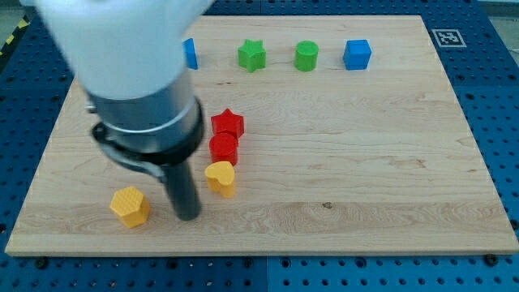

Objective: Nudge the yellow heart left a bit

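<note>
Yellow heart [220, 178]: small, glossy, sat low on the bench [365, 162], just below two red blocks.
My tip [188, 216]: just left of it.
Pincer: none fitted, rod only.
Counts: two yellow, two red, two green, two blue.

A single camera looks down at a slant on the board [340, 162], taken from beyond its bottom edge and facing toward its top edge. The whole board fits in, with blue pegboard [486, 105] showing past its edges, so the camera stands fairly well back. The arm [134, 73] looms large and blurred over the board's left part, reaching in from above the view's top; it probably lies much closer to the lens than the board. No second view exists.
</note>
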Motion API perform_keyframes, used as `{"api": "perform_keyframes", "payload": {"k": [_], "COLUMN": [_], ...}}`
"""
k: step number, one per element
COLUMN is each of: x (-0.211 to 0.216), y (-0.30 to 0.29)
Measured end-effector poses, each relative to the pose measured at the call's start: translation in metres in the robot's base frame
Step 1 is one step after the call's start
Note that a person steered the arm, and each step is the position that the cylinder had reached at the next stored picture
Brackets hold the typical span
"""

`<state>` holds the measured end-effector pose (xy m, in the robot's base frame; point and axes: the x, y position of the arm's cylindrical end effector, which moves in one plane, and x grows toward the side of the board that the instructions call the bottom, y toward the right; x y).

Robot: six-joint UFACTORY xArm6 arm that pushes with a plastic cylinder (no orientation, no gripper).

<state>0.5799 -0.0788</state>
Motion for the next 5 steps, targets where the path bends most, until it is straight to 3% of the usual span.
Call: {"api": "perform_keyframes", "payload": {"k": [1, 5], "x": [0.000, 0.000], "y": [0.048, 0.069]}}
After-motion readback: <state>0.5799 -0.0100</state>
